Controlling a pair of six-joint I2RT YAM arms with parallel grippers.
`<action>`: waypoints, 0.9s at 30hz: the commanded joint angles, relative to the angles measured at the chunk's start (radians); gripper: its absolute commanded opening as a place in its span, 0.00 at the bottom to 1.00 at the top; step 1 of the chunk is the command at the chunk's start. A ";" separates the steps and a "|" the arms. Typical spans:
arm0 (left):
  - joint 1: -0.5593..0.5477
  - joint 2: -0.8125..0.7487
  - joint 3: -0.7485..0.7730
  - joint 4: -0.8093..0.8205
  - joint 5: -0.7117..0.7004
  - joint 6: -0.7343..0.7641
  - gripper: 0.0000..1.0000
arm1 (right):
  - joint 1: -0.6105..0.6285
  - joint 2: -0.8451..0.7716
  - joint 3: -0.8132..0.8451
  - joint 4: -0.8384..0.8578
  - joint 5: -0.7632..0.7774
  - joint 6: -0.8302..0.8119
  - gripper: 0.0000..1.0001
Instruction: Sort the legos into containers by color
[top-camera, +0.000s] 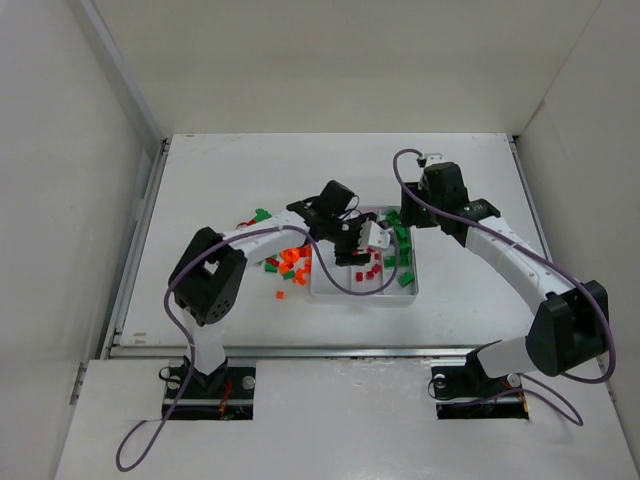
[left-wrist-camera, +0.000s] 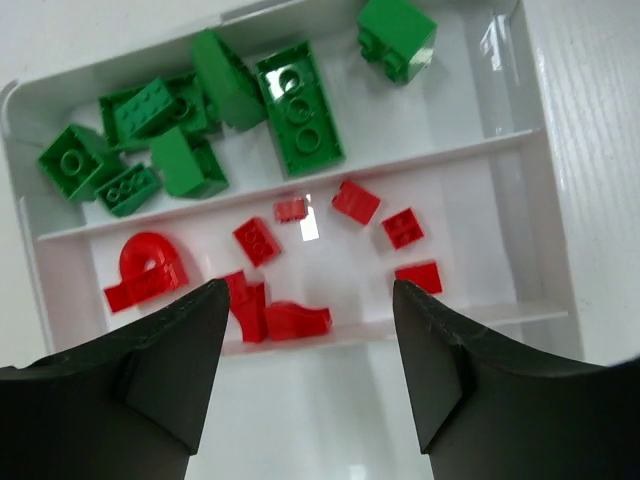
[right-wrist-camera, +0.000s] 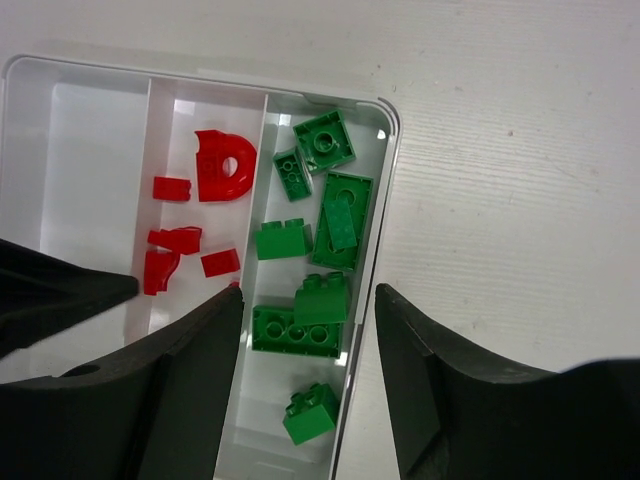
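The white tray (top-camera: 412, 291) lies mid-table with three long containers side by side. Green legos (left-wrist-camera: 300, 105) fill the right-hand one and red legos (left-wrist-camera: 255, 240) lie in the middle one. The third container (left-wrist-camera: 320, 400) shows only bare white floor. Loose orange legos (top-camera: 291, 262) with a few red and green ones lie on the table left of the tray. My left gripper (left-wrist-camera: 308, 290) hovers open over the tray's left and middle containers, with nothing between its fingers. My right gripper (right-wrist-camera: 310, 292) is open above the green bricks (right-wrist-camera: 295, 330), also holding nothing.
A few green bricks (top-camera: 262, 215) lie apart at the back left of the loose pile. White walls close in the table on the left, back and right. The two wrists sit close together over the tray.
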 joint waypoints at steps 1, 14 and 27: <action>0.052 -0.133 -0.017 -0.046 -0.001 0.012 0.64 | -0.006 -0.032 0.004 0.019 0.014 0.006 0.61; 0.249 -0.533 -0.399 -0.463 -0.146 0.584 0.41 | -0.006 0.001 0.050 0.010 -0.007 0.006 0.61; 0.320 -0.342 -0.412 -0.577 -0.133 0.748 0.50 | -0.006 0.062 0.090 0.010 -0.021 0.006 0.61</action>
